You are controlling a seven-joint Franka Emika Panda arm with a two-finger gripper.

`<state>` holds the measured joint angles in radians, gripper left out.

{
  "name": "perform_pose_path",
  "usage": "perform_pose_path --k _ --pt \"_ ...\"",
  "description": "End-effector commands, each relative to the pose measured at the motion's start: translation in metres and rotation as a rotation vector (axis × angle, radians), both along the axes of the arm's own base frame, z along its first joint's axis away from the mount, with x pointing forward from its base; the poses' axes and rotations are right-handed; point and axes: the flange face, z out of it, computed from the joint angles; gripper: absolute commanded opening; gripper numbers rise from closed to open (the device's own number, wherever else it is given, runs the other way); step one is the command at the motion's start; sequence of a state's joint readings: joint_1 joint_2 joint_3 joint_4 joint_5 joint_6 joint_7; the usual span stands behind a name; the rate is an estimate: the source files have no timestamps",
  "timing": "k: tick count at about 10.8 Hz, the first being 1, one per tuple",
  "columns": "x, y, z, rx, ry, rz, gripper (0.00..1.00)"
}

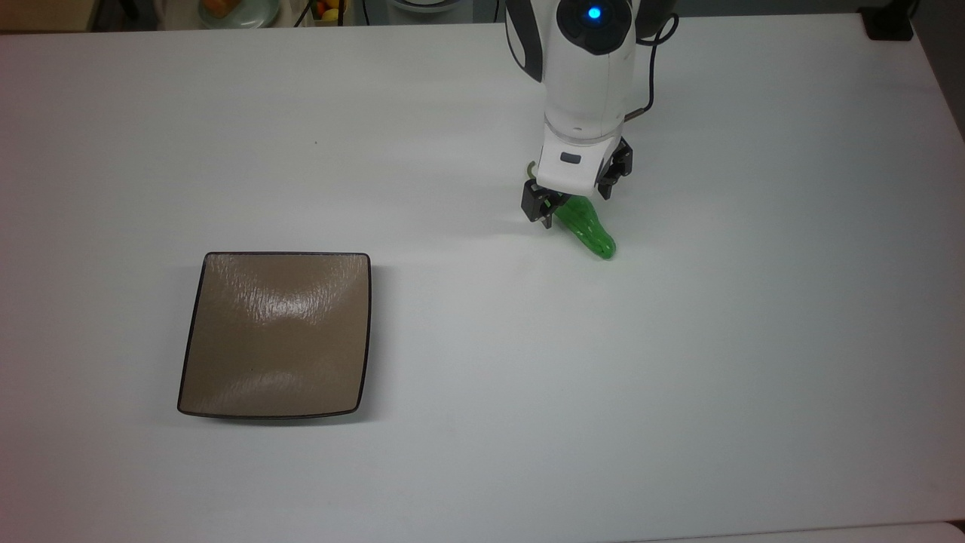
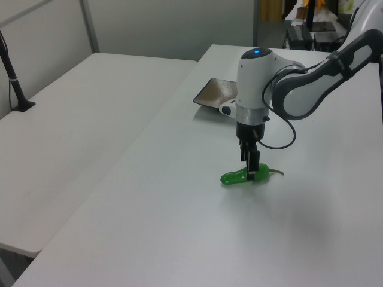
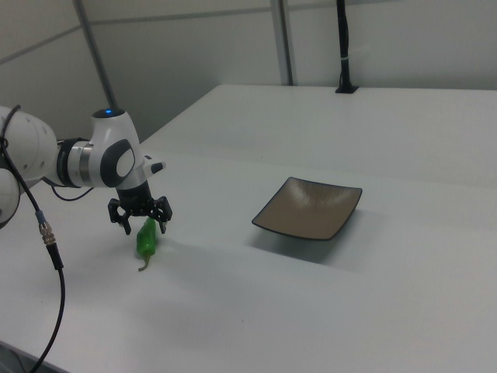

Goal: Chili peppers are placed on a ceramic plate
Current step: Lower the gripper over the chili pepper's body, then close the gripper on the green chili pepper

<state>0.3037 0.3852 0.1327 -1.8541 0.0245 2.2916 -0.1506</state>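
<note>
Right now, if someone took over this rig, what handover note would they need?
Tool: open, low at the table, one finger on each side of the chili pepper near its stem end; not closed on it.
Chili pepper: lying on the white table.
Ceramic plate: bare, well off toward the top view's lower left.
Done: approach and descent.
Left: close, lift, carry over, set the pepper on the plate.

Bright even light; plate (image 1: pixel 275 335) glare; soft shadows.
</note>
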Motion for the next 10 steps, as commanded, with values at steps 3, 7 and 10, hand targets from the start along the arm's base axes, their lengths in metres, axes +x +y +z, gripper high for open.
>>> perform_pose_path --k 3,7,10 --pt "-0.009 0.011 -0.008 0.003 -0.003 0.015 0.9" --pt "-0.009 0.011 -0.018 -0.014 0.004 0.035 0.54" --pt "-0.009 0.011 -0.018 -0.026 0.0 0.046 0.15"
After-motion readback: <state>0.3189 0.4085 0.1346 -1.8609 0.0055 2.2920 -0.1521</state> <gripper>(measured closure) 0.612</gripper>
